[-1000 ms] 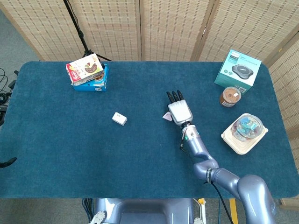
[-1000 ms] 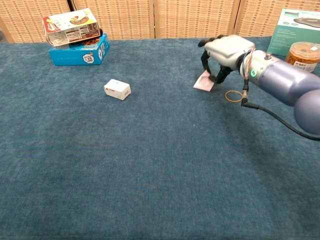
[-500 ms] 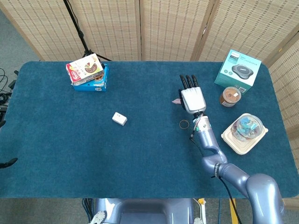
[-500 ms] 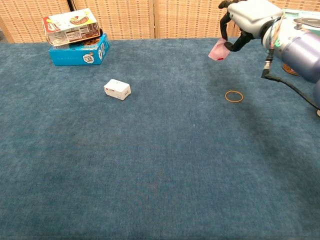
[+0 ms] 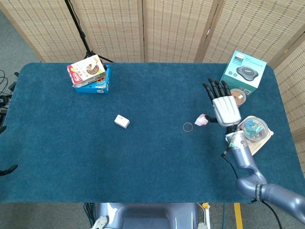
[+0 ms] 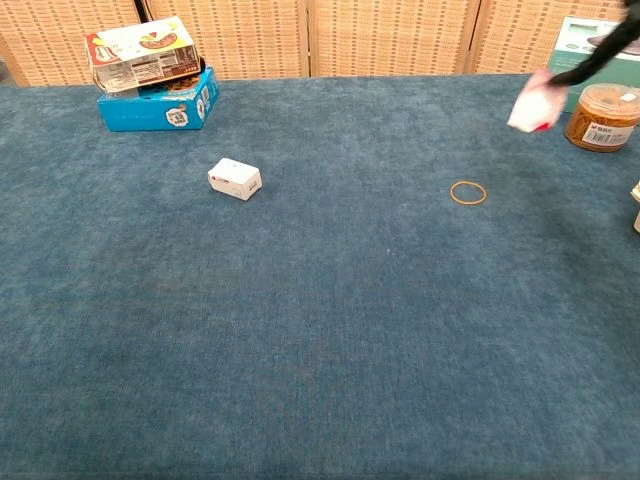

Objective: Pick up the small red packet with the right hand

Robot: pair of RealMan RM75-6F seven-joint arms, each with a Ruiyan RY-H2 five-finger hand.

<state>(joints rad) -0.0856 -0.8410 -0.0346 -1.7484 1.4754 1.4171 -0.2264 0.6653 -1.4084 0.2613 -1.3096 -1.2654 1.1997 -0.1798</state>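
My right hand [image 5: 225, 107] hangs above the right part of the table and pinches the small red packet [image 5: 201, 119] at its thumb side. In the chest view the packet [image 6: 530, 108] shows white and pink, lifted off the cloth, with one dark fingertip [image 6: 600, 55] reaching in from the top right; the remainder of the hand is out of that frame. The hand's other fingers are spread, pointing toward the far edge. My left hand's fingertips show at the left edge of the head view.
A rubber band [image 5: 188, 127] lies on the blue cloth left of the packet. A small white box [image 5: 122, 121] sits mid-left. Stacked snack boxes [image 5: 88, 74] stand far left. A teal box [image 5: 242, 70], a brown jar [image 6: 603, 117] and a clear food container [image 5: 249, 133] crowd the right side.
My right hand lifted the packet off the cloth and carried it rightward and up, from beside the rubber band to near the jar. The rubber band stayed on the table.
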